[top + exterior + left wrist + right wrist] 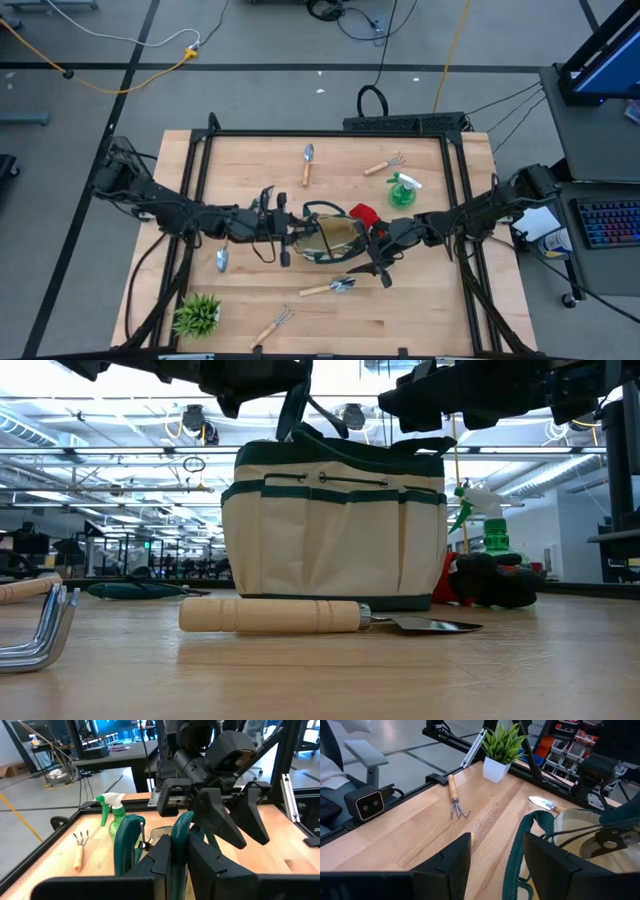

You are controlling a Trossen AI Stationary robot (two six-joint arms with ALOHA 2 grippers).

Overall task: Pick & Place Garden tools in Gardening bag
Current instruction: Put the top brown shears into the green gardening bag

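**Left clamped on bag handle, right released around the other loop**

- Potted plant [197, 313] sat at the table's [470, 310] left corner on the low camera's side, close to both edges
- One trowel [222, 260] lay under the left arm, well apart from the bag
- Left gripper [179, 845] was at the left rim of the gardening bag [335, 235]. Its fingers [162, 857] pinched a dark green handle loop, which was lifted above the bag mouth in the low view
- A small rake [272, 325] lay near the same edge as the plant, with bare wood around it
- The bag stood upright mid-table, mouth up
- A wooden-handled trowel [300, 615] lay just in front of the bag, parallel to its face
- Right gripper [495, 865] was at the bag's right rim, fingers spread wide with the second handle loop [516, 850] between them, not squeezed
- Red-and-black gloves [485, 580] lay just beside the bag's right end, with the green spray bottle [402, 190] behind them
- A third trowel [308, 163] and a second rake [384, 165] lay near the far edge
- The corner to the right of the front trowel was bare wood
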